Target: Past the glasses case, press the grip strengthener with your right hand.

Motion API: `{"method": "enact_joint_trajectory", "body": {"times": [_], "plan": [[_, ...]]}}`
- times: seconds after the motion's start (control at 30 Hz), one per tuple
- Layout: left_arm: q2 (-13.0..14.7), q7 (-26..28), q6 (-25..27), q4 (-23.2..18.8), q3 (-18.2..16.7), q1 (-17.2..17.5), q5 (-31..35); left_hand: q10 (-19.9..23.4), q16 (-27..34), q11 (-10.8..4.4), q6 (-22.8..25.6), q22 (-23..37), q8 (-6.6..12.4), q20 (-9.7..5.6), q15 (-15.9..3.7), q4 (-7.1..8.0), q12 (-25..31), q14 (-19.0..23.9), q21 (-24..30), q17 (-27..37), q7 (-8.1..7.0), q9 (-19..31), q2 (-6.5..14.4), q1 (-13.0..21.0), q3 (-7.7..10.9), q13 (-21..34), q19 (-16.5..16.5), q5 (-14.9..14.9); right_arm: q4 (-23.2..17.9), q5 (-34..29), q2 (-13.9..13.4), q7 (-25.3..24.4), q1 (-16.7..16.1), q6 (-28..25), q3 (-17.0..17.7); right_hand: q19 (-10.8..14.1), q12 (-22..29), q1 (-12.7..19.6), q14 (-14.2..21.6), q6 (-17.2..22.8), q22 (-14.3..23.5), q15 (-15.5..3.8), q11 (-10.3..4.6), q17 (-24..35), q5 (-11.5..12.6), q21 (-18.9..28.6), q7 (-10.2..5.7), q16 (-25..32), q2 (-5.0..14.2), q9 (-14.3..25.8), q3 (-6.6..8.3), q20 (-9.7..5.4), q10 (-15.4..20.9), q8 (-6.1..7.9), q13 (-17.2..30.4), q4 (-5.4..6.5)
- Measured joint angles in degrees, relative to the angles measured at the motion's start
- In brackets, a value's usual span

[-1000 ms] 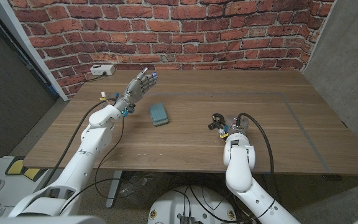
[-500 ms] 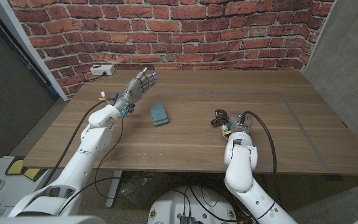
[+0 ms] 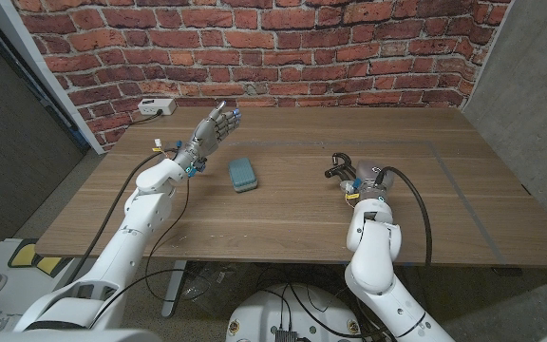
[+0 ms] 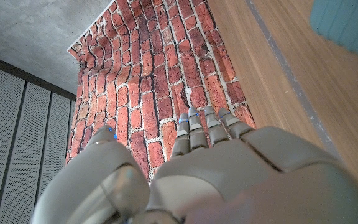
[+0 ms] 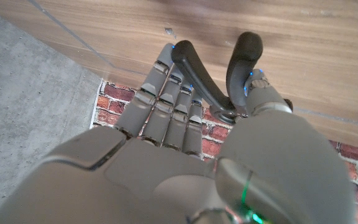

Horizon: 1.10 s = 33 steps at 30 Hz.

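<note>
Carrying the black two-handled grip strengthener (image 3: 338,167) farther up the wooden desk (image 3: 283,214), the right hand (image 3: 362,180) grasps it, apparently mid-air right of the teal glasses case (image 3: 243,175); squeeze both handles evenly.

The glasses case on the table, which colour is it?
Teal glasses case, clearest in the head view.

A red brick wall (image 3: 283,47) runs behind the wooden table (image 3: 283,214); a grey concrete wall (image 3: 530,95) stands at three o'clock.
</note>
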Motion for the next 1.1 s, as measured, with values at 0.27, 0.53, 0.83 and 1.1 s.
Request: {"method": "enact_joint_trajectory", "body": {"times": [0.27,0.53,0.83,1.1], "plan": [[-0.1,0.0,-0.2,-0.2,0.0,0.0,0.0,0.0,0.0,0.0,0.0,0.0,0.0,0.0,0.0,0.0,0.0,0.0,0.0,0.0,0.0,0.0,0.0,0.0,0.0,0.0,0.0,0.0,-2.2,3.8,-2.0,-8.5,-0.4,-0.1,-0.9,-0.1,0.0,0.7,0.7,0.1,0.0,0.13,-0.12,0.1,-0.2,0.5,-0.11,-0.2,-0.74,0.0,0.01,0.11,0.1,0.0,0.0,0.0],[-0.1,-0.1,-0.5,-0.1,0.0,0.0,-0.2,0.0,0.0,0.0,0.0,0.0,0.0,0.32,0.0,0.0,0.0,0.0,0.0,0.0,0.0,0.0,0.0,0.0,0.0,0.0,-0.3,-0.2,-3.2,5.0,-3.4,-11.8,-0.2,-0.7,-1.9,1.1,0.0,1.9,2.6,1.8,0.0,-0.37,-1.24,0.2,-0.3,1.3,-1.58,0.3,-1.94,0.0,0.01,0.0,1.5,-0.11,0.0,-0.01],[-0.3,-0.3,-0.6,0.4,-0.1,-0.4,-0.2,0.0,0.0,0.0,0.0,0.0,0.0,0.31,0.0,0.0,0.0,0.0,0.0,0.0,0.0,0.0,0.0,0.0,0.01,0.0,-0.3,-0.2,-3.7,6.0,-4.6,-14.0,0.2,-1.4,-2.7,3.5,0.0,4.5,6.4,5.2,0.5,0.6,-2.07,0.7,-0.7,4.3,-2.08,1.3,-4.46,0.0,0.01,0.49,4.4,-0.22,0.0,-0.01],[-0.6,-0.4,-0.7,1.0,0.1,-0.9,-0.2,0.0,0.0,0.0,0.0,0.0,0.0,0.31,0.0,0.25,0.0,0.0,0.0,0.0,0.0,0.0,0.0,0.0,-0.24,0.0,-0.3,-0.2,-4.0,7.5,-5.2,-15.8,0.5,-1.9,-2.8,5.0,-0.3,6.8,9.1,8.6,0.9,0.94,-2.18,1.4,-1.1,7.3,-2.45,2.3,-6.77,0.0,0.01,1.05,7.9,-0.32,0.0,0.0]]}}
